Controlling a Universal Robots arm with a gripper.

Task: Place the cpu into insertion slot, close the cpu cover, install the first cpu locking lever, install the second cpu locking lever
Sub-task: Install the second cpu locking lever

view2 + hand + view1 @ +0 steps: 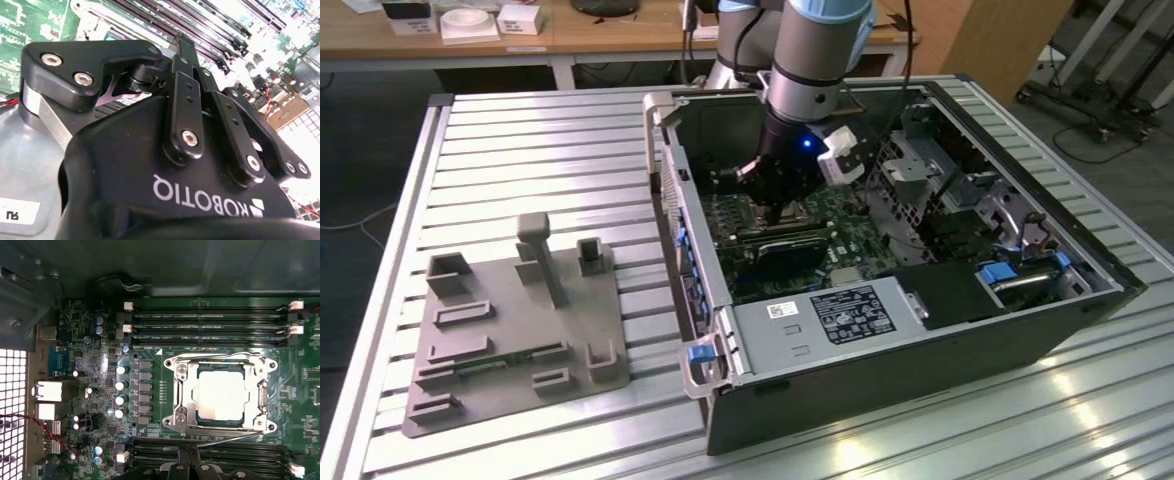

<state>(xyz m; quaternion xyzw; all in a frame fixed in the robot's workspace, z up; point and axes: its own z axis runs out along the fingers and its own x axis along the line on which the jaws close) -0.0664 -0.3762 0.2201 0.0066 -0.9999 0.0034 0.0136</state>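
- The cpu (221,396) sits in the insertion slot (264,399), under the closed cpu cover (181,390)
- Gripper (187,456) at 6 o'clock of it; fingers clenched, empty
- Chip judged light, fragile: hold by edges

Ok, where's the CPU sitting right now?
In the first wrist view the small square silver-grey CPU sits in the silver-ringed socket on the green circuit board, framed by the thin silver metal cover, between the long black memory slots.

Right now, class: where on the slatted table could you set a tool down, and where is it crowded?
Free: bare slats between the grey fixture and the computer case. Crowded: inside the case, where the end effector hangs over the motherboard.
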